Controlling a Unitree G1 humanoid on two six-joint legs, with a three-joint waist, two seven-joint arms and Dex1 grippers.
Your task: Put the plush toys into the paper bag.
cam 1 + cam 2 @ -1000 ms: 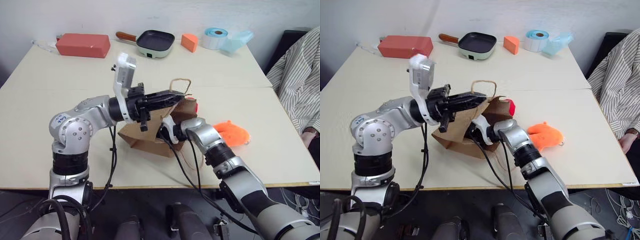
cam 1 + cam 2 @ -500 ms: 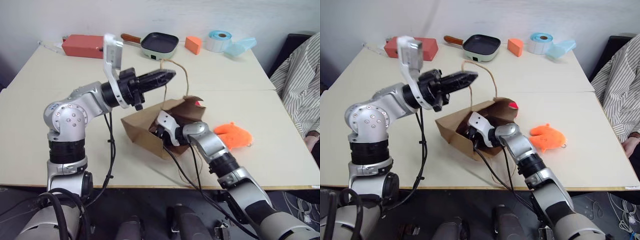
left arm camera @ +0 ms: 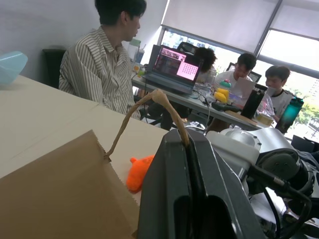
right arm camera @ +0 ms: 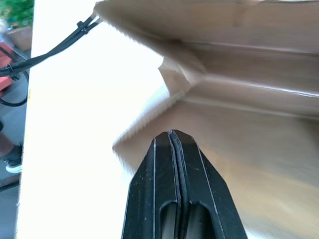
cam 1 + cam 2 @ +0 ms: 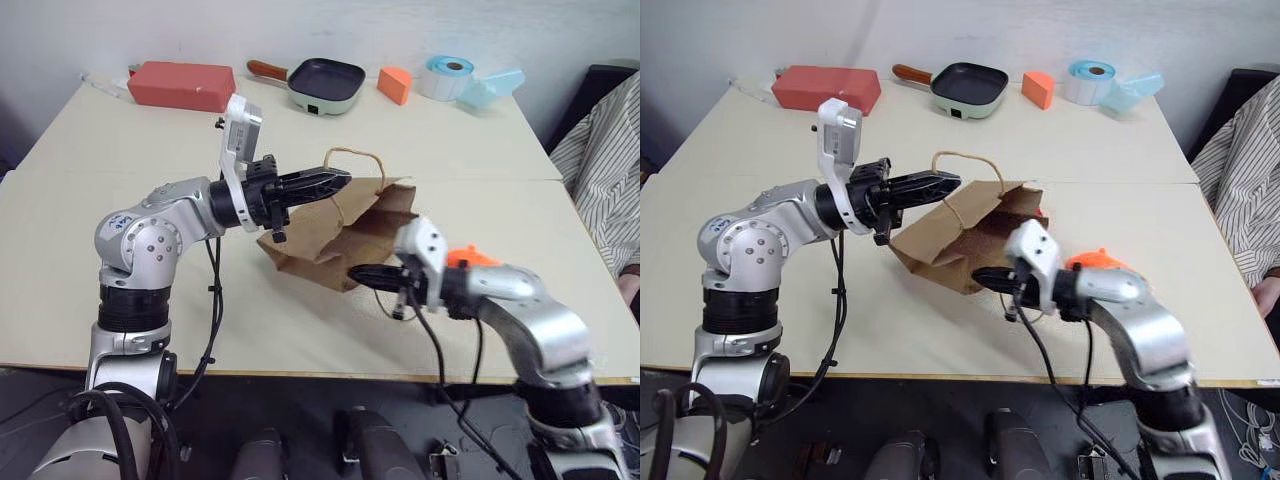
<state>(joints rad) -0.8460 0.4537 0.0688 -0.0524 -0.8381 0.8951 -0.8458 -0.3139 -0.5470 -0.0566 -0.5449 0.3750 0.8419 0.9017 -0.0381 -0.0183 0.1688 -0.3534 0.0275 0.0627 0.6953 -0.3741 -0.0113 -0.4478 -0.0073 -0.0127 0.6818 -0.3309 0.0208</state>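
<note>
The brown paper bag (image 5: pixel 345 240) is lying tipped over near the middle of the pale table (image 5: pixel 90 200), with its open mouth facing the robot's right side. One thin cord handle (image 5: pixel 352 158) is sticking up in a loop. The left gripper (image 5: pixel 338 180) is pinching that cord handle between its two black fingers, which are squeezed tight together on it, and it is holding the handle up above the bag. In the left wrist view the cord is running right into the crack between the fingers. The orange plush toy (image 5: pixel 470 258) is lying on the table just beside the bag, on the robot's right, partly hiding behind the right arm. A tiny bit of red (image 5: pixel 1041 212) is peeking out at the bag's far edge, but it is too small to tell what it is. The right gripper (image 5: pixel 360 273) is pointing at the bag's near corner, just in front of the bag, and its fingers are pressed together with nothing between them. At the far side of the table are sitting a red box (image 5: pixel 181 85), a small frying pan (image 5: pixel 322 85), an orange wedge block (image 5: pixel 395 85), a roll of blue tape (image 5: pixel 447 76) and a pale blue container (image 5: pixel 492 87). A person in a striped shirt (image 5: pixel 600 150) is sitting at the table's right side.
</note>
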